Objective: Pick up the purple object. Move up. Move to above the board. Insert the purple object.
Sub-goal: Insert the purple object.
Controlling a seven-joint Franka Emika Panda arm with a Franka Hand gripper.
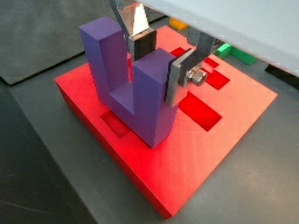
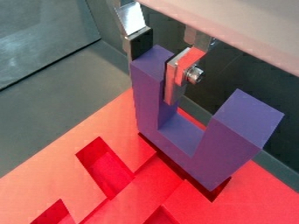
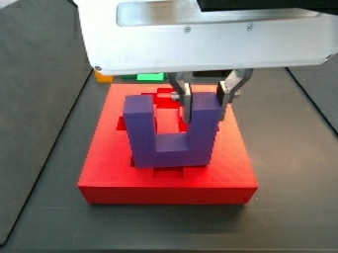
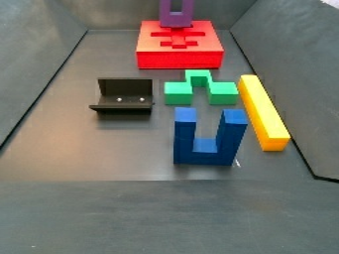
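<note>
The purple object [image 1: 126,79] is a U-shaped block held upright over the red board [image 1: 222,157], prongs up, its base bar above one of the board's cut-outs. It also shows in both side views [image 3: 169,128] [image 4: 173,12]. My gripper [image 1: 162,59] is right above the board, and its silver fingers [image 2: 177,77] clasp the top of one prong. It is shut on that prong in both wrist views [image 2: 160,59] and in a side view [image 3: 207,97]. The board [image 4: 181,48] lies at the far end of the floor.
On the dark floor lie a green notched block [image 4: 199,89], a yellow bar [image 4: 263,111], a blue U-shaped block [image 4: 208,137] and the dark fixture [image 4: 122,96]. Open red cut-outs [image 2: 105,166] lie beside the purple object.
</note>
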